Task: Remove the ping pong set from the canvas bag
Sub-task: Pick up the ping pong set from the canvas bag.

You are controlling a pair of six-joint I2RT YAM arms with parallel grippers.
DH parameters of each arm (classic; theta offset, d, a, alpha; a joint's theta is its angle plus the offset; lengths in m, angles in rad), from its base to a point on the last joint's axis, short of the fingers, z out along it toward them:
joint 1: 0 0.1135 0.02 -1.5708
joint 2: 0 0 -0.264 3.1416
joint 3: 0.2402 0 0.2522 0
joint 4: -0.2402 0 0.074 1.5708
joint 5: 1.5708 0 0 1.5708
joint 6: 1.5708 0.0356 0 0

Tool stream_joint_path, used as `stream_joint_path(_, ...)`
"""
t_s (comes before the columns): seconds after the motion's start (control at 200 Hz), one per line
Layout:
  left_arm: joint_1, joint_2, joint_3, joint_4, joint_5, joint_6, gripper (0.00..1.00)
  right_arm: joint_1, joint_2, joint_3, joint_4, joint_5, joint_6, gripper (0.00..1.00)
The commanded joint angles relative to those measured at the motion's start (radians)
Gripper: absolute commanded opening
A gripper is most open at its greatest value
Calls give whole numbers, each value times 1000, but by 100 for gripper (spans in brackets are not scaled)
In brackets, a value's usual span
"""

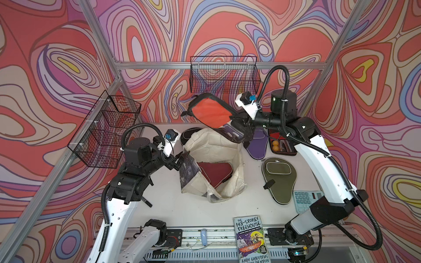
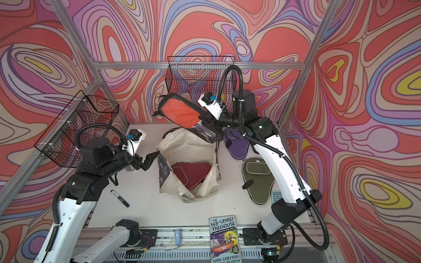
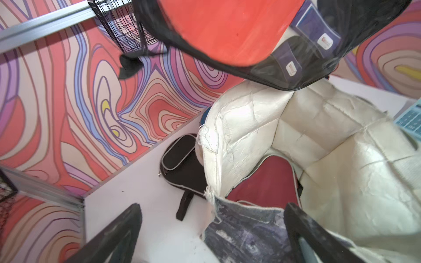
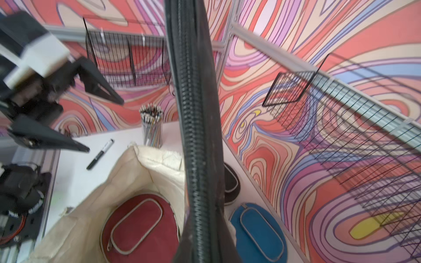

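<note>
A: What lies at the near edge of the white tabletop?

B: A paperback book, "The 143-Storey Treehouse". It is face up, and its lower part lies across the metal rail.

A: And close to the book?

B: A pale blue calculator lies beyond it, to the right. Just left of the book, a small pale blue object sits on the rail; I cannot tell what it is.

A: Farther off?

B: A black marker lies well left of the book. A clear cup of pencils stands farther back on that side. A black wire basket hangs on the wall straight beyond the book, and a second wire basket hangs far to its left.
</note>
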Motion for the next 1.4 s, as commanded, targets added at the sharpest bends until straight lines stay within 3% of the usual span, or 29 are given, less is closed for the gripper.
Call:
stream_joint_path(0.0, 10, 21, -54, 197, 205, -188, 100, -10, -51, -29, 270, -162, 193, 0)
stream_joint_path(0.13, 11, 81, -115, 479, 357, -394, 100, -13, -55, -119, 488, -230, 402, 0)
stream_joint_path(0.285, 10, 141, -147, 715, 424, -546, 99, -12, -59, -242, 731, -293, 616, 0)
stream_joint_path(0.456, 11, 159, -207, 967, 498, -684, 98, -13, -62, -348, 895, -308, 752, 0)
stream_joint_path(0.656, 10, 185, -213, 1004, 487, -706, 96, -13, -73, -466, 1125, -328, 922, 0)
stream_joint_path(0.851, 11, 205, -201, 1049, 471, -735, 90, -13, -76, -529, 1162, -310, 949, 0)
stream_joint_path(0.966, 10, 219, -196, 1079, 477, -753, 77, -10, -77, -563, 1174, -293, 956, 0)
stream_joint_path(1.142, 11, 236, -176, 1137, 472, -796, 31, -10, -79, -591, 1148, -270, 948, 0)
stream_joint_path(1.307, 11, 230, -143, 1125, 470, -807, 1, -8, -83, -577, 990, -209, 840, 0)
stream_joint_path(1.397, 10, 213, -125, 1074, 459, -784, 0, -8, -87, -568, 922, -188, 790, 0)
